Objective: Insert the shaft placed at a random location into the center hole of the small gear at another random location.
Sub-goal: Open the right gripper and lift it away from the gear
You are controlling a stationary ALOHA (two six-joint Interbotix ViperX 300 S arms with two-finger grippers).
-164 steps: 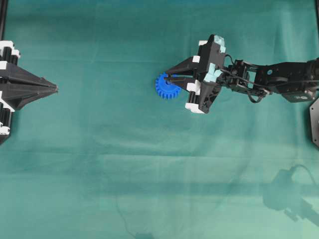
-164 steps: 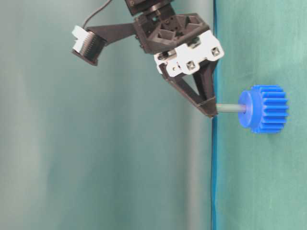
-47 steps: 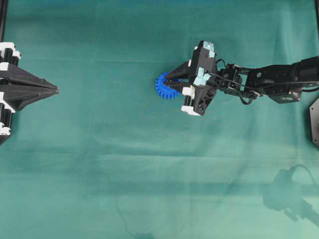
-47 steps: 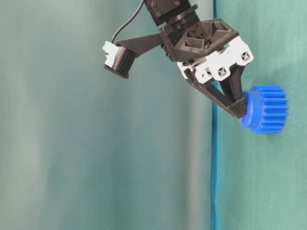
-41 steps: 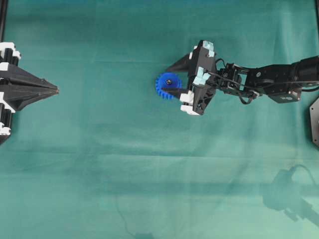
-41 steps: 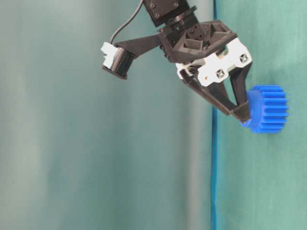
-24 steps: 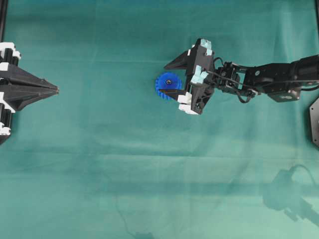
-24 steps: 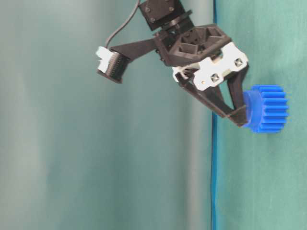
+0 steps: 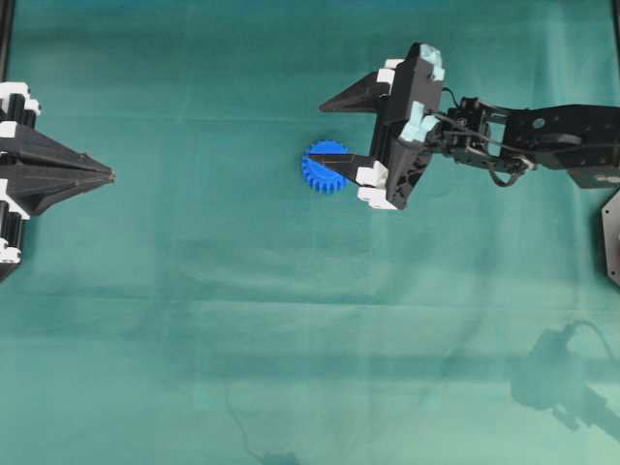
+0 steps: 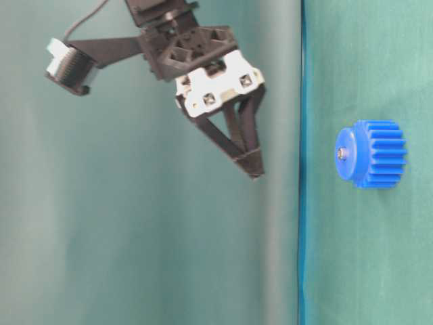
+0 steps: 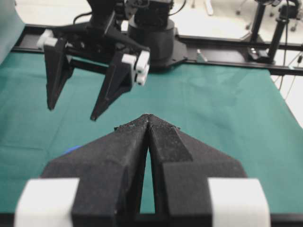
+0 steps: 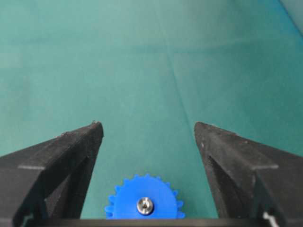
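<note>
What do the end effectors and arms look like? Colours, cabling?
Both the left end effector and the right end effector have matte black, wedge-shaped tapering fingers on white blocks. The right one also shows pale cyan pieces, a black jointed arm and looping black cables.

Black tapered fingers [image 10: 230,139] on white screwed mounts.

Bright blue small gear [image 12: 144,205] w/ a shiny silver-grey shaft [image 12: 145,205] end at its hub, on a plain teal-green cloth [image 9: 291,320]. My right gripper [image 9: 327,131]: matte black fingers, white blocks, pale cyan tabs. My left gripper [image 9: 109,175]: black w/ white blocks too.
</note>
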